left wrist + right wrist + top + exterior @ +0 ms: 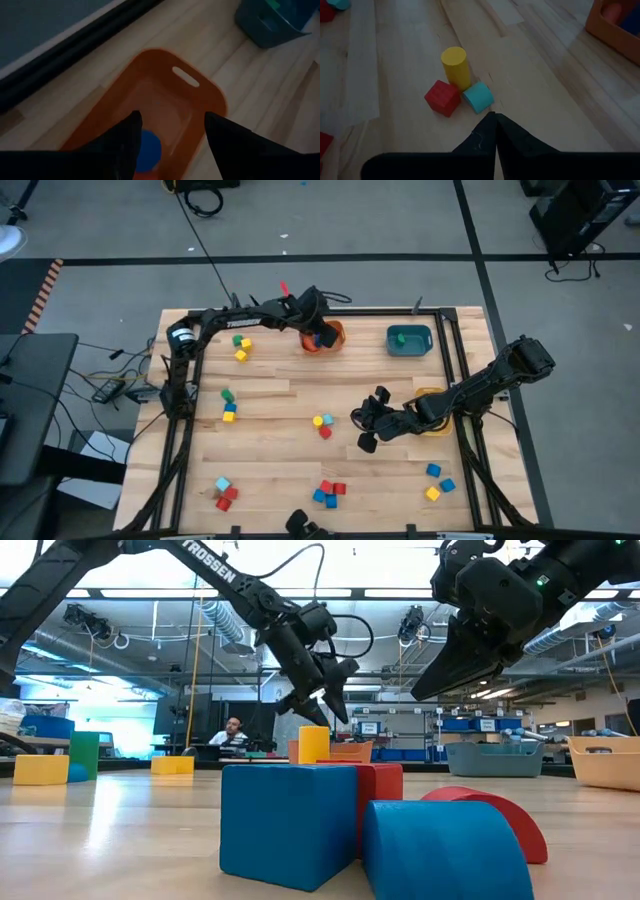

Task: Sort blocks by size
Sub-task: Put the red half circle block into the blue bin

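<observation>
Over orange bin (pixel 165 100): L gripper (pixel 172 132) hovering w/ fingers apart, holding nothing, blue block (pixel 148 150) lying inside right below. R gripper (pixel 495 117) pinched shut, empty, pointing at yellow/red/teal cluster (pixel 456 87) just ahead, nearer than L.

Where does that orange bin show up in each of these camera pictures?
High view: orange bin at the table's far edge, under the left arm's tip.
Low view: only a strip far back, behind a yellow block.
Left wrist view: fills the middle, a blue block inside.
Right wrist view: a corner at the edge.
Shared landmark: the teal bin beside it.
</observation>
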